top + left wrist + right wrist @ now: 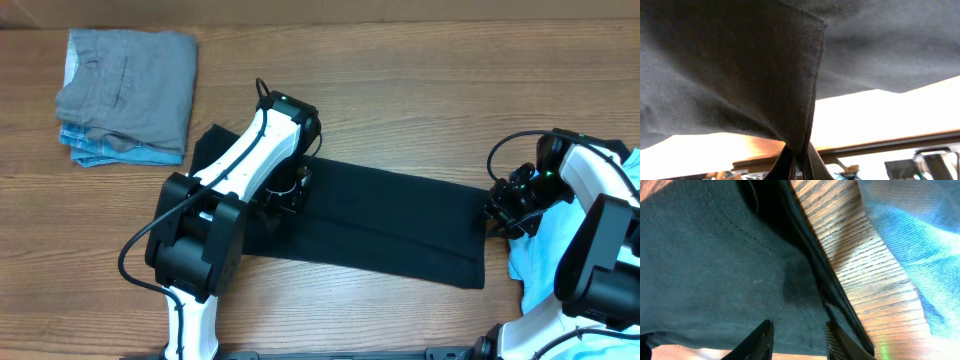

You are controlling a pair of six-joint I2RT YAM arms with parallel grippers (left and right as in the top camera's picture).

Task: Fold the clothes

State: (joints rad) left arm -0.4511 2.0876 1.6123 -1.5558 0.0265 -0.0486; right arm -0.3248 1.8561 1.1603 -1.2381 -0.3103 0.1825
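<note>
The clothes in play are a black shirt (390, 225), folded into a long strip across the middle of the table. My left gripper (285, 190) is over its left part. In the left wrist view the left gripper (799, 162) is shut on a pinched fold of the black shirt (740, 65), which hangs up in front of the camera. My right gripper (505, 208) is at the strip's right end. Its fingers (762, 340) stand apart over the flat black shirt (715, 265), so the right gripper (800, 342) is open with nothing pinched. A light blue tee (530, 270) lies at the right edge.
A folded stack of grey and blue garments (125, 95) sits at the back left. The light blue tee (915, 235) lies just beyond the black shirt's edge, with a strip of bare wooden table (865, 285) between them.
</note>
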